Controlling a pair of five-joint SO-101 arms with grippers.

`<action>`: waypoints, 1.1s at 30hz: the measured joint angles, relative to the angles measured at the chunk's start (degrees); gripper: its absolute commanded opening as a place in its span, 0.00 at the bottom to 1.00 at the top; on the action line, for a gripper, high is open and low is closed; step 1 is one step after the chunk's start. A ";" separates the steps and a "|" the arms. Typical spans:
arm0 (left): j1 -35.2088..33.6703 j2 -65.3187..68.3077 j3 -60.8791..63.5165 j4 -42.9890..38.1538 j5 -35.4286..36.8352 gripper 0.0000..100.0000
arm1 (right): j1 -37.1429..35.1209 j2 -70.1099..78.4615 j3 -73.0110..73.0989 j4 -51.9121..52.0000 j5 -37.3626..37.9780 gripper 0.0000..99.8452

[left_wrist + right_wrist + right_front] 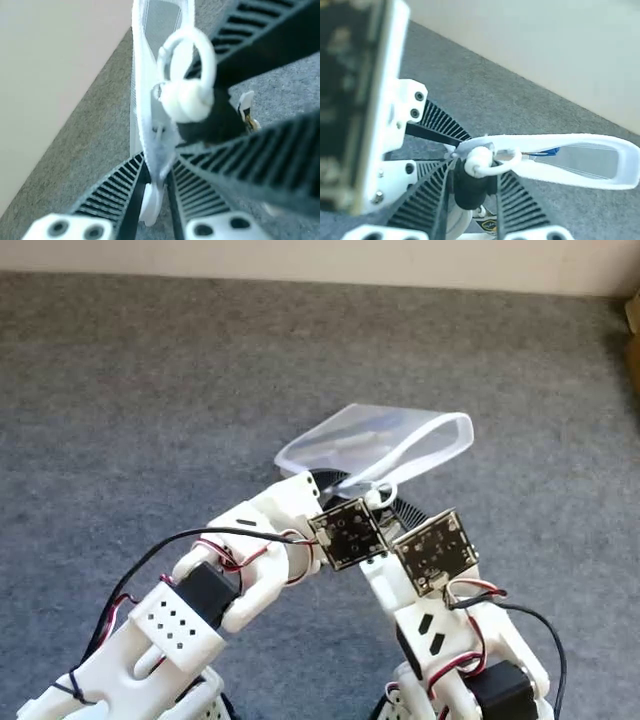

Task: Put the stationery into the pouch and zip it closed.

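Left tool (159,167), right tool (475,177) at pouch (380,445) end

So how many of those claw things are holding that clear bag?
2. The left gripper is clamped on the near end of the pouch. The right gripper is shut on the zipper pull, with its white ring, right beside it.

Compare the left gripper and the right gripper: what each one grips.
The left gripper is shut on the pouch at its end edge, while the right gripper is shut on the zipper pull. The left gripper's fingers pinch thin fabric; the right gripper's fingers clamp the thicker pull. Both meet at the same end of the pouch, whose mouth gapes open.
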 measured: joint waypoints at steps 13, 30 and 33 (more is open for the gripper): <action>-0.35 0.00 -0.09 -1.05 0.00 0.00 | 8.09 0.09 2.29 -8.79 -3.16 0.00; -2.02 -0.09 -0.18 -1.14 -0.09 0.00 | 13.89 0.09 4.57 -15.38 -2.64 0.00; -2.81 -0.09 -0.18 -1.14 -0.09 0.00 | 14.42 2.20 4.57 -15.82 -2.02 0.00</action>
